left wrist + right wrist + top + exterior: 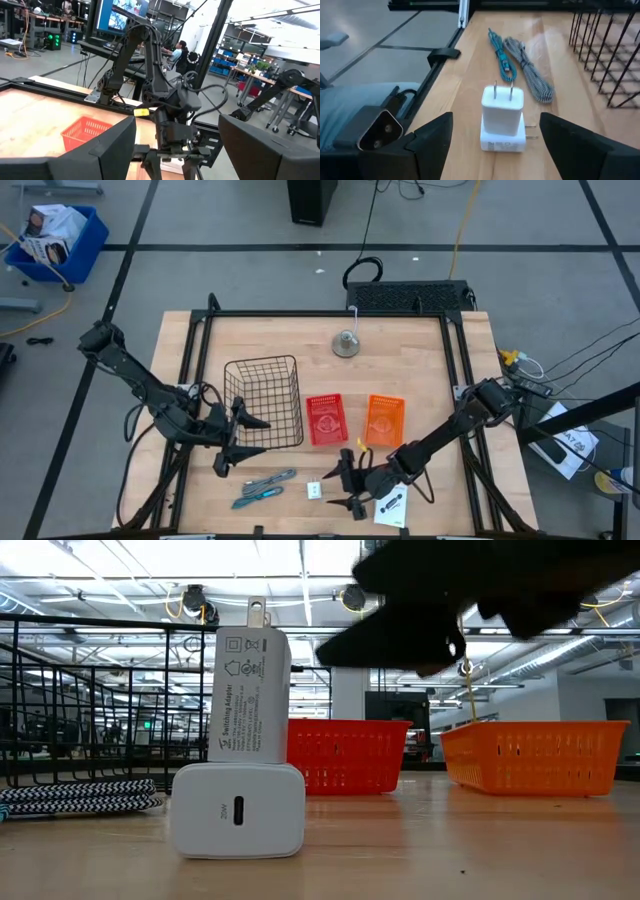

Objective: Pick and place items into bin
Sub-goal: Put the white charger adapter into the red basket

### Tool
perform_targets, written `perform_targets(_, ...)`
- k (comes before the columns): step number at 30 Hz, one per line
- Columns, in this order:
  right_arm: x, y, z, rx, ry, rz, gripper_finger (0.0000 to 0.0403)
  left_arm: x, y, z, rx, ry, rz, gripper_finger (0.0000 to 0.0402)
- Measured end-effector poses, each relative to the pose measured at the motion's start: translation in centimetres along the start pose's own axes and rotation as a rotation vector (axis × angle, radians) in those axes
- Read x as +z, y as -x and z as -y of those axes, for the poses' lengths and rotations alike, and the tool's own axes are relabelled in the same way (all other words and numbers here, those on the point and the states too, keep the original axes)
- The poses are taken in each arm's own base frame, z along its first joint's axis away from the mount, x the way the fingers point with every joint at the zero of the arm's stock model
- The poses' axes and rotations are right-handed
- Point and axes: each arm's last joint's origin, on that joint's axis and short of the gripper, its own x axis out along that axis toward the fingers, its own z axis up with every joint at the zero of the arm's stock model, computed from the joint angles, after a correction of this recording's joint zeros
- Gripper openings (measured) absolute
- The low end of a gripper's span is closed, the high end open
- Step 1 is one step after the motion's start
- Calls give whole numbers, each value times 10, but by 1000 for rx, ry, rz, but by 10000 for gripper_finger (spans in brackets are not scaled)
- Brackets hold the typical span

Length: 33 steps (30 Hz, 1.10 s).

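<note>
Items, near edge of the wooden table (420,370):

- Two white plug-in chargers (503,120), one lying flat, the other standing on top of it with prongs up. From above they read as one small white block (314,490), roughly 6 o'clock from table centre.
- Two coiled braided cables (263,488), one blue, one grey-and-white, lying just beside each other at 9 o'clock of the chargers, not touching them.
- Flat white packet with black marks (392,506) at 3 o'clock of the chargers; the right arm partly covers it.

Right gripper (347,487): between chargers and packet, fingers spread wide, holding nothing. Wrist view shows the chargers between the fingertips, untouched.

Left gripper (238,441): at 12 o'clock of the cables, fingers wide apart, empty, just beside the black wire basket (263,402).

Further out: red basket (325,419) and orange basket (385,420) at 12 to 1 o'clock of the chargers. A small metal bell-like object (346,343) sits near the far edge.
</note>
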Motion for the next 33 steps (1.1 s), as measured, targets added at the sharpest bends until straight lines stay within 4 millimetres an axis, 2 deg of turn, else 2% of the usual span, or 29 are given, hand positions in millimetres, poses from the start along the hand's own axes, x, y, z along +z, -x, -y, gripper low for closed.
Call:
perform_targets(15,-14,-15,4,3,-26,52,299,-1,0,0,-15,-8,-14,292)
perform_targets(33,-11,-15,4,-20,-51,85,314,-2,0,0,-12,-17,-24,292)
